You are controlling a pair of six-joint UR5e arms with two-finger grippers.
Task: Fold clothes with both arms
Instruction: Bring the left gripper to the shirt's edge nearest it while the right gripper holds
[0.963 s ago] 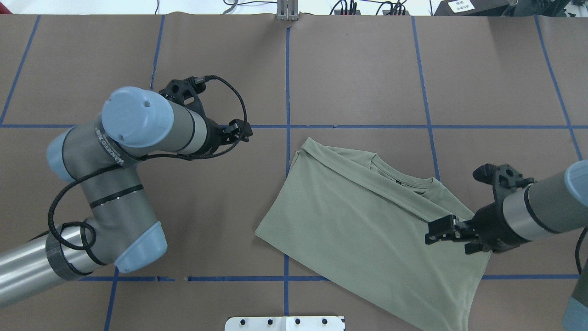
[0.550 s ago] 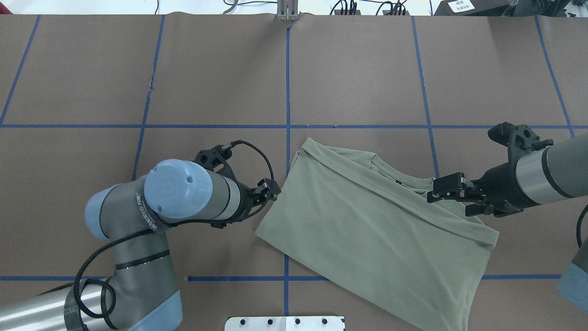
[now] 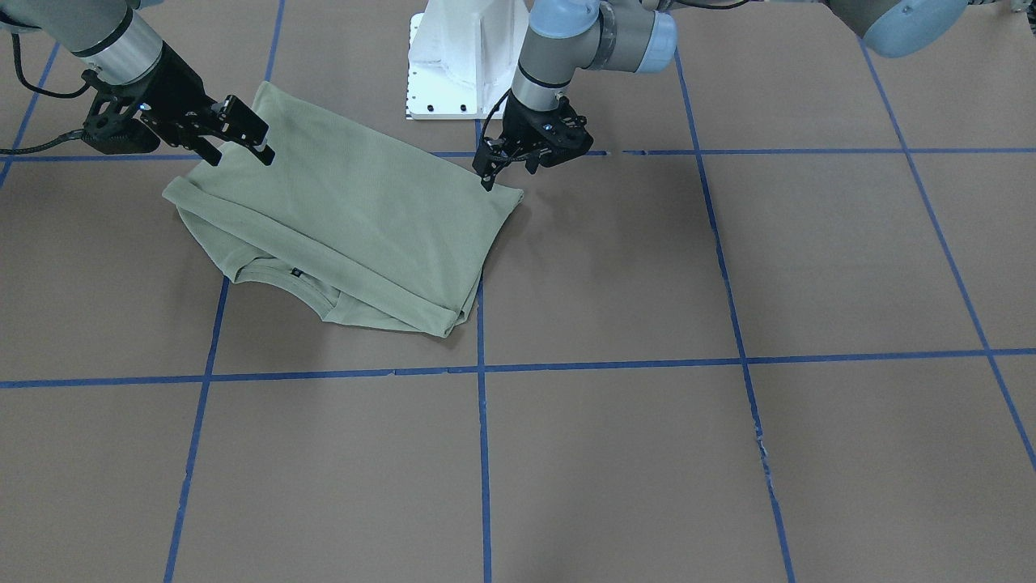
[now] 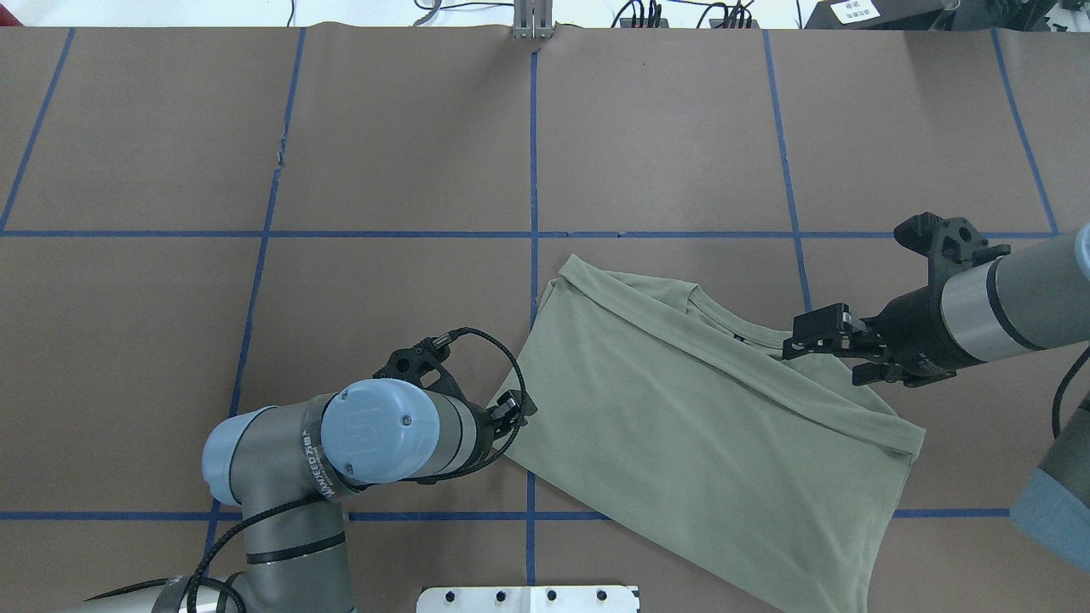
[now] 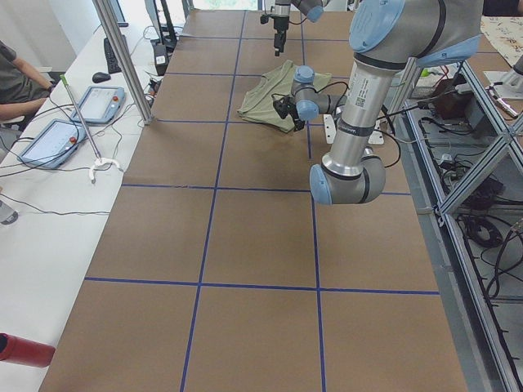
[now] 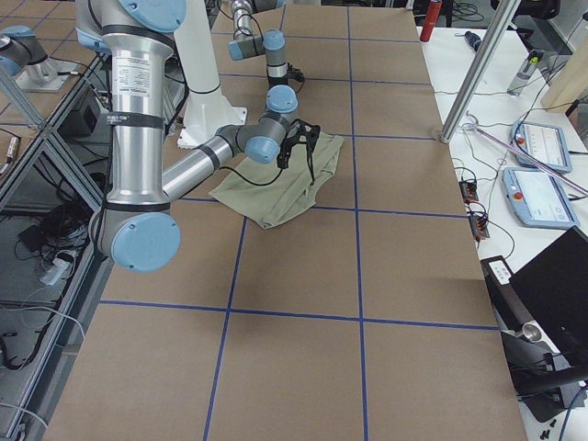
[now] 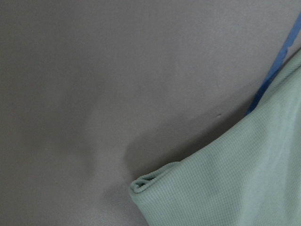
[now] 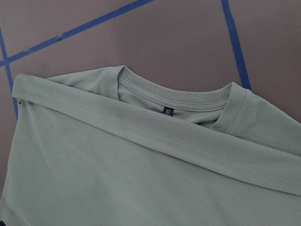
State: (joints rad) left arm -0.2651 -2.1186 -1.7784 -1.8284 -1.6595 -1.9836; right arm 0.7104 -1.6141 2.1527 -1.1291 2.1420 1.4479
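Sage-green knit shirt [image 4: 681,443]: lies flat on the brown paper surface [image 4: 383,153], right of the middle blue tape line [image 4: 534,153] in the overhead view, and close to the white base [image 3: 453,57]. Is folded into a slanted four-sided shape, with a long band of cloth laid across it just under the ribbed neck [image 8: 174,96]. Shows a small black label [image 8: 168,111] inside that neck.

Then the left gripper [image 4: 513,407]: sits low at the shirt corner [image 7: 141,183] nearest the left arm [image 4: 383,434], just beside the cloth edge. Has its fingers [image 3: 486,180] spread apart and released, with nothing between them. Cannot tell whether a fingertip touches the cloth. In the left wrist view that corner appears as a doubled edge resting on the surface, with a piece of blue tape running under the cloth.

Then the right gripper [image 4: 822,353]: hangs over the shoulder edge of the shirt on the robot's right side, near the neck. Has its fingers [image 3: 247,121] apart too, released and gripping nothing. Looks down, in the right wrist view, on the neck, the label and the folded band.

At the edge of the left side view: a person [image 5: 12,69] beside two grey tablets [image 5: 96,104].
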